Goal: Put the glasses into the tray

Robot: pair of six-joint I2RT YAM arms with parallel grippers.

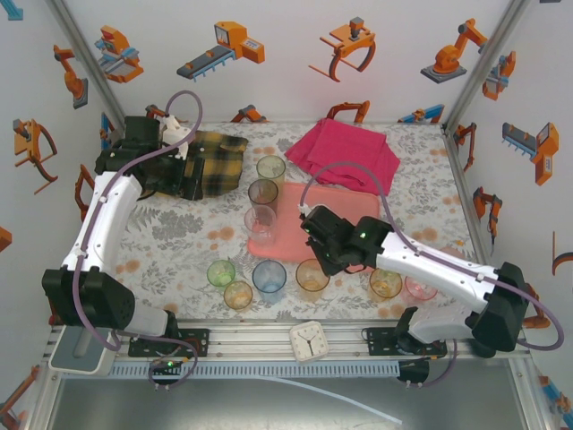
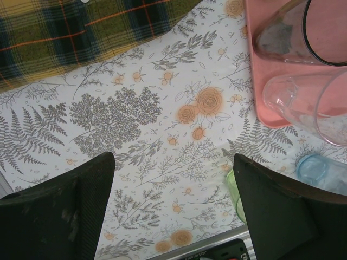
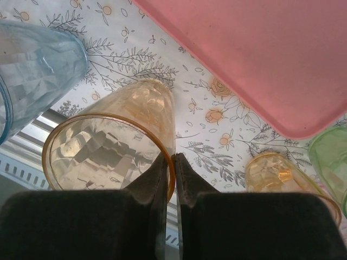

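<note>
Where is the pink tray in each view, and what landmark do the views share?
Top external: tray at the picture's centre, glasses along its left side.
Left wrist: top right, glasses on it.
Right wrist: upper right.
Shared landmark: blue glass off the tray's near edge; lower right in left wrist, upper left in right wrist.

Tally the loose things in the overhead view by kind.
glasses: 9
cloths: 2
tray: 1
clock: 1
Total: 13
</note>
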